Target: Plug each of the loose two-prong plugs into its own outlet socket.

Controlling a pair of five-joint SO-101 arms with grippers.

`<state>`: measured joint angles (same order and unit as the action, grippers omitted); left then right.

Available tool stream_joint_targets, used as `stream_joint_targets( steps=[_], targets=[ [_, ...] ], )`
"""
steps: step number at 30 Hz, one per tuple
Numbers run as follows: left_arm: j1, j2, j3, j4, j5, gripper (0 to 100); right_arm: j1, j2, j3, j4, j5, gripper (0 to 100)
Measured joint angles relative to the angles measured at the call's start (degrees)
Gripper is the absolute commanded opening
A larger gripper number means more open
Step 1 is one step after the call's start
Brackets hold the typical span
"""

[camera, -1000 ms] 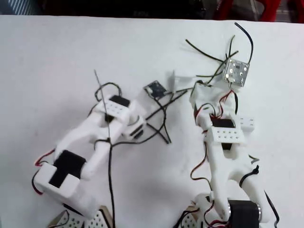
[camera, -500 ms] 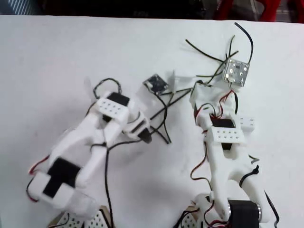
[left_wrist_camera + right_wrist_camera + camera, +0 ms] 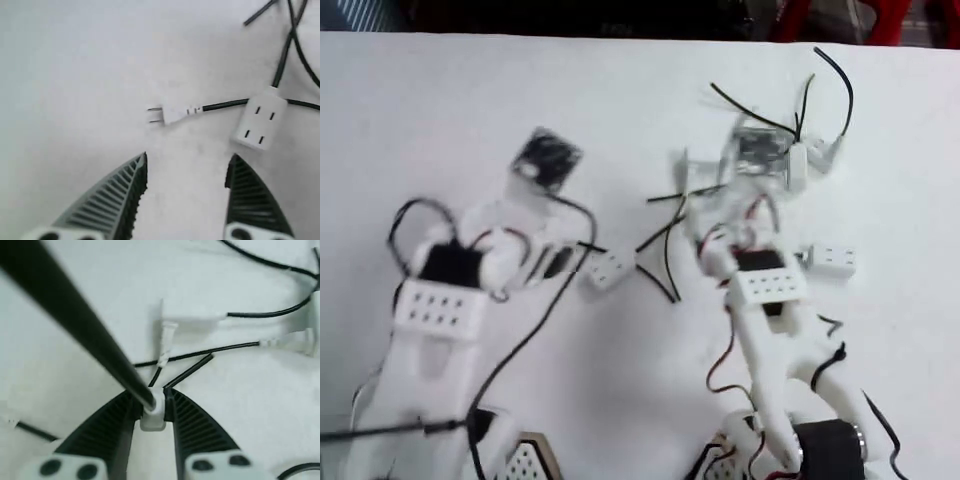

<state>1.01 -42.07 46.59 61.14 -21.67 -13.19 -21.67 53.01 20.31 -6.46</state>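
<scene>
My left gripper (image 3: 187,157) is open above the bare table. Just beyond its fingertips lies a loose white two-prong plug (image 3: 167,114) on a black cord, prongs pointing away from a white outlet block (image 3: 257,124) beside it. In the high view that outlet block (image 3: 610,268) lies right of the left gripper (image 3: 556,262). My right gripper (image 3: 151,400) is shut on a small white plug (image 3: 152,415) whose black cord (image 3: 65,315) runs up past the camera. Ahead of it lie another white plug (image 3: 167,336) and a white block (image 3: 192,322).
Black cords (image 3: 665,240) cross the table between the two arms. A second outlet block (image 3: 831,260) lies right of the right arm, and a third white piece (image 3: 810,155) sits farther back among cords. The white table (image 3: 440,100) is open at far left.
The left arm has swung back and to the left, away from the cords, leaving the outlet block on the table. The right arm has shifted slightly left and its wrist has turned.
</scene>
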Motion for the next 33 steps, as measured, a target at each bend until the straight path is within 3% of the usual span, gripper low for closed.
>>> stream_joint_targets(
  steps=[5, 9, 15, 20, 25, 33],
  targets=[
    [-8.09, -8.0, 10.81, -5.89, 4.04, 20, -8.44, -4.4, 0.0, 8.97, 0.62, 1.8],
    [-10.55, -11.87, 18.73, -10.81, 9.05, 20, -16.53, -8.53, 0.0, 14.68, 0.62, 1.8],
    [-11.69, -14.07, 24.53, -15.65, 10.11, 20, -27.08, -9.23, 3.43, 12.75, 7.91, 1.8],
    [-14.33, -14.15, 25.67, -16.09, 10.11, 20, -28.31, -9.32, 7.65, 2.55, 12.31, 1.7],
    [-14.42, -14.15, 25.93, -16.26, 10.11, 20, -28.31, -8.97, 7.91, -0.35, 12.66, 1.7],
    [-14.42, -14.15, 26.02, -16.26, 10.11, 20, -26.37, 2.64, 7.82, -9.23, 12.66, 1.7]
  ],
)
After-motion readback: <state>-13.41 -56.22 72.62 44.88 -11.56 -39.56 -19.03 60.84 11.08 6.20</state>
